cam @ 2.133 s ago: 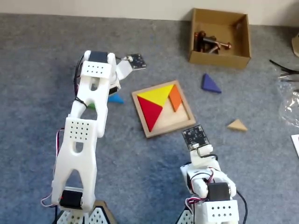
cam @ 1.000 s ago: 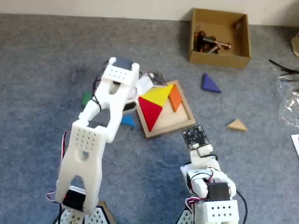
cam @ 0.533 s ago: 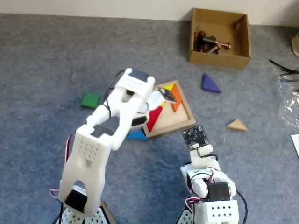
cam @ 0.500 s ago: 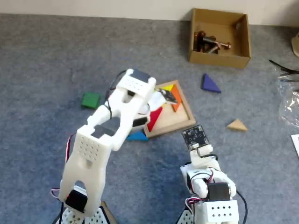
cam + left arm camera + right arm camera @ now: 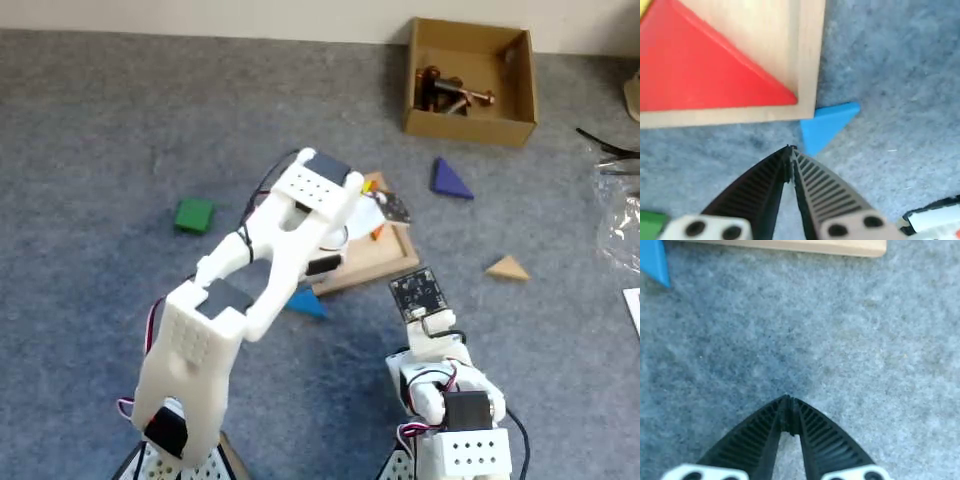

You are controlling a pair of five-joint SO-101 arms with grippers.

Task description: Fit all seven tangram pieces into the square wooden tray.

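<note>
Task partly done. The square wooden tray (image 5: 400,262) lies on the bench (image 5: 90,120) beneath the left arm (image 5: 300,215). Inside it, the red triangle (image 5: 705,75) is seated with its tip in a corner of the rim, and the corner of a yellow piece (image 5: 642,5) shows beside it. Four pieces lie outside the tray. The blue triangle (image 5: 827,127) touches the tray's outer corner, and the green square (image 5: 194,215) is well apart from it. The purple triangle (image 5: 450,180) lies near the cardboard box (image 5: 468,80), and the tan triangle (image 5: 508,268) sits off by itself. On that evidence, at least four placements remain. The left gripper (image 5: 790,148) hangs just beside the blue triangle, fingers pressed together and holding nothing. The right gripper (image 5: 788,399) hovers over bare bench near the tray's edge, fingers likewise closed and empty. The left arm hides most of the tray's interior in the high view, so the number of seated pieces cannot be confirmed. The box's contents are too small to identify.
</note>
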